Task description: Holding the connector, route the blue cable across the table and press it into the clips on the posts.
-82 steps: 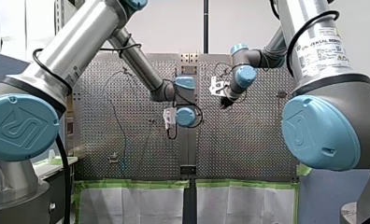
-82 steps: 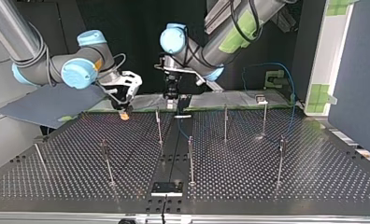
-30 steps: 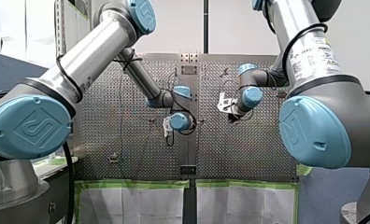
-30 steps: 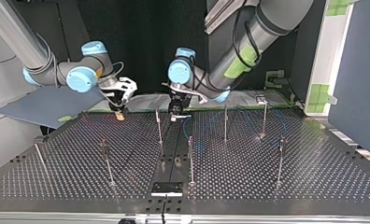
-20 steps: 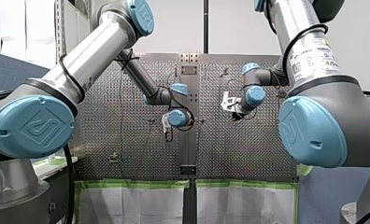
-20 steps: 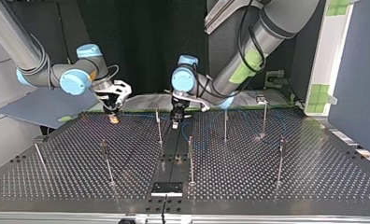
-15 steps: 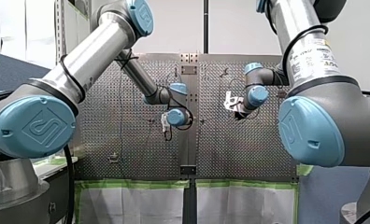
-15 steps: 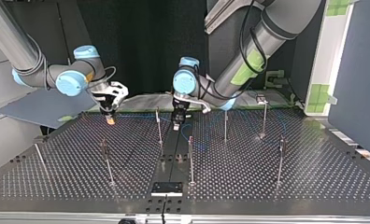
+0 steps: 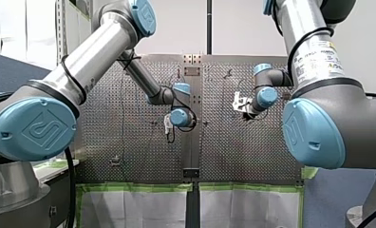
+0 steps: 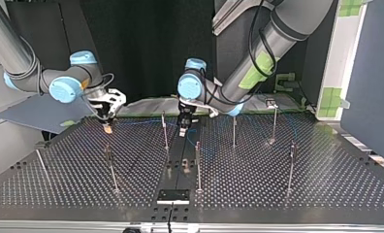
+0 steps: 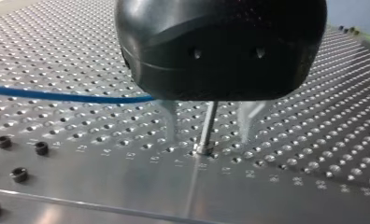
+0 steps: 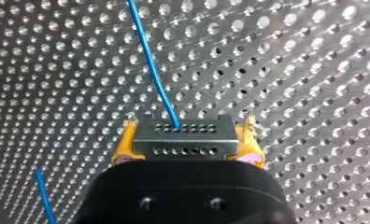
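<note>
Our right gripper (image 12: pixel 187 133) is clenched on the grey connector (image 12: pixel 185 145), with its yellow pads (image 12: pixel 122 148) pressed against the connector's two ends. The blue cable (image 12: pixel 154 77) leaves the connector's face and runs ahead over the perforated bench (image 12: pixel 314 70). In the top view this gripper hangs low over the bench near its far edge at the view's left, and the cable shows faintly from there toward the middle posts. Our left gripper (image 11: pixel 206 133) is released. Its two whitish fingers (image 11: pixel 170 122) are spread and reach down on either side of a thin post (image 11: pixel 204 147), and as far as we can see they do not touch it. In the left wrist view the cable comes in from the side just above the bench and passes out of sight behind the gripper body, close to one finger.
</note>
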